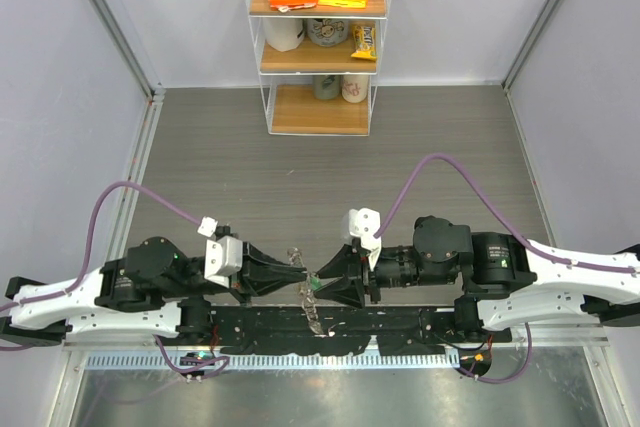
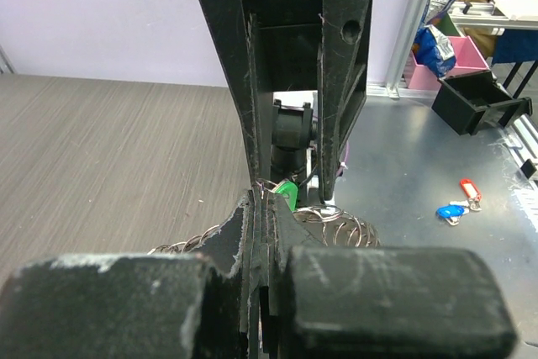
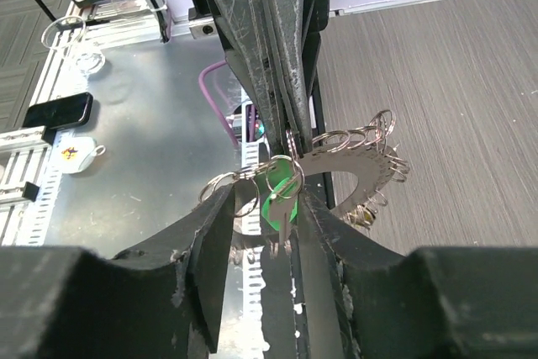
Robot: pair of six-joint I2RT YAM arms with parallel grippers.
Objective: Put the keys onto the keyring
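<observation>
Left arm: it lies along the near edge of the table, reaching toward 3 o'clock into the middle.
Left gripper: jaws pressed tight together, and they're pinching the rim of the keyring.
Keyring: held up off the table right between the two grippers. Its silvery arc and loose rings fan out toward 3 o'clock in the right wrist view.
Green key: it dangles off a small ring just at 9 o'clock of the keyring's arc, in the gap between the right fingers.
Right gripper: jaws parted, one finger either side of the green key. I can't make out any contact.
In the way: the two sets of fingers meet nose to nose and hide the join between ring and key.
Purple cable: it loops behind the fingers at 11 o'clock of the green key.
Off the table, right wrist view: black phone and white tag at 9 o'clock.
Off the table, left wrist view: blue tag and red tag at 3 o'clock, black box at 2 o'clock.
Far end: shelf at 12 o'clock, well apart.
</observation>
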